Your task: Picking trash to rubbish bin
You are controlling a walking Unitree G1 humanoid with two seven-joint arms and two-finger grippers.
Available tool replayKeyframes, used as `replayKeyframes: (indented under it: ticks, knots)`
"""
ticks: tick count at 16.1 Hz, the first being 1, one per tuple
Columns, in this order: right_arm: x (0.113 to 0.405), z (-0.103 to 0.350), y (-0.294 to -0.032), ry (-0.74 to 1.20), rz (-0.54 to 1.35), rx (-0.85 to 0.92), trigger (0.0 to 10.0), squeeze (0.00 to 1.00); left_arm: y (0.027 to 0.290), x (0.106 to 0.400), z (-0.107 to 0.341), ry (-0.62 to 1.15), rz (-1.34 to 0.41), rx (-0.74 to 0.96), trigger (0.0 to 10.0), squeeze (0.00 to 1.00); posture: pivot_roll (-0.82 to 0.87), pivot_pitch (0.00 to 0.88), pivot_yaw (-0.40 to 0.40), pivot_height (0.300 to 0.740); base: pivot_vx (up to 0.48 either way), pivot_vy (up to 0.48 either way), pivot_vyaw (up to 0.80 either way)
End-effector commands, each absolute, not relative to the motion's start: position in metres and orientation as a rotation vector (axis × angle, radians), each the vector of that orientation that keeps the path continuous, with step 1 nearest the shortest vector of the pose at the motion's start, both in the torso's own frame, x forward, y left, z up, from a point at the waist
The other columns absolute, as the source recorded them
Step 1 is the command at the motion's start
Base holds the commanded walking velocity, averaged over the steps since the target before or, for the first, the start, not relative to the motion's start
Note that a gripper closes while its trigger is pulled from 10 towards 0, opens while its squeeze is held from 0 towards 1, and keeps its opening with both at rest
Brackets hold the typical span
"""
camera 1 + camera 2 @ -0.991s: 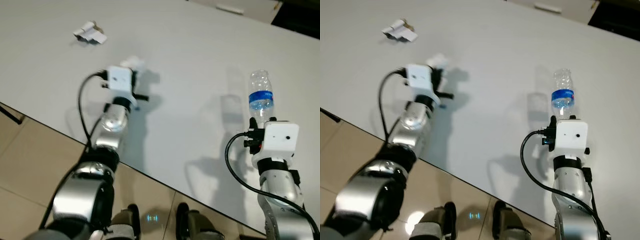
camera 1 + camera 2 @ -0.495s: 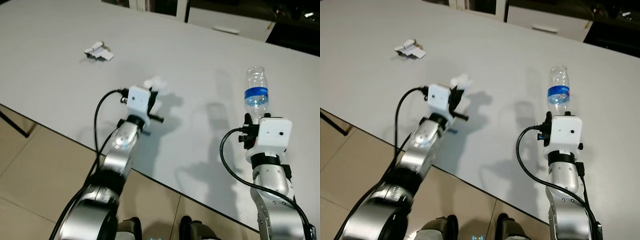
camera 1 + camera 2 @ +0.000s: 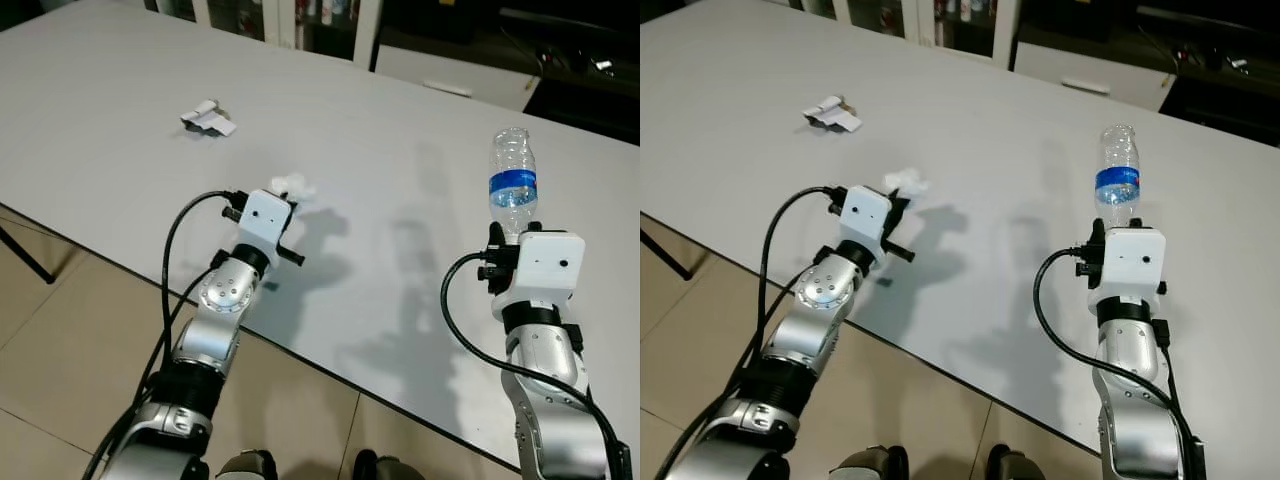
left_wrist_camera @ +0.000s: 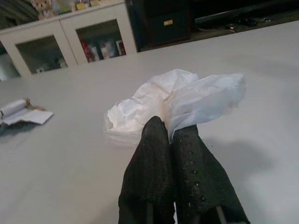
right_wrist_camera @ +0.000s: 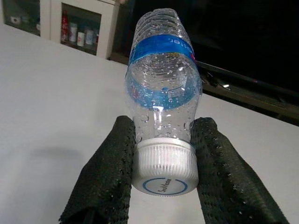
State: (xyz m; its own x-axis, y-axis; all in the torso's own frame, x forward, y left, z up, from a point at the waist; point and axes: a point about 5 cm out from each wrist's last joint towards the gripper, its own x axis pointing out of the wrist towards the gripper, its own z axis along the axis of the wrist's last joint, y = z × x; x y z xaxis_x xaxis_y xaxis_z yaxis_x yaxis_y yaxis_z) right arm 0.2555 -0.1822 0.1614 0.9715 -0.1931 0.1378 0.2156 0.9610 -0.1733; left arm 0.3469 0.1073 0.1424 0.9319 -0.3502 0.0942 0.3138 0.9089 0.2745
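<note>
Already gripped: tissue (image 4: 173, 100) in left gripper (image 4: 174, 133), bottle (image 5: 163, 100) in right gripper (image 5: 163, 154).

Tissue bunched just past the closed left fingertips, pinched between them, held above the table (image 3: 120, 110) at centre-left of the eye views. Bottle at right of frame, upside down, cap toward the wrist, long axis running straight out from the clenched right fingers (image 5: 114, 172), neck clamped between them. One more scrap, crumpled paper (image 3: 208, 119), lying at upper left on the table, well apart from both, nearer the left arm. Judged next: carry both to a bin, then fetch the paper.
</note>
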Motion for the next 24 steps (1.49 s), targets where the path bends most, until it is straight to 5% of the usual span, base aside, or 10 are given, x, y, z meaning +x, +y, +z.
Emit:
replayKeyframes:
  ticks: [1,2,7,24]
  knots:
    - [0.253,0.159,-0.185,-0.118,-0.223,-0.181,10.0,0.0,0.099,0.345,0.143,-0.126,-0.348,0.22,8.9,0.0,0.09,0.087,-0.024,0.74,0.0,0.0,0.0]
    - [0.252,0.159,-0.185,-0.119,-0.233,-0.178,10.0,0.0,0.09,0.345,0.142,-0.105,-0.344,0.171,10.0,0.0,0.09,0.087,-0.024,0.74,0.0,0.0,0.0]
    - [0.245,0.157,-0.189,-0.116,-0.284,-0.164,10.0,0.0,0.072,0.353,0.143,-0.023,-0.322,0.035,10.0,0.0,0.07,0.079,-0.009,0.74,0.0,0.0,0.0]
    - [0.237,0.155,-0.194,-0.106,-0.316,-0.172,10.0,0.0,0.057,0.352,0.136,0.038,-0.357,0.04,10.0,0.0,0.02,0.067,0.015,0.74,-0.095,0.0,0.0]
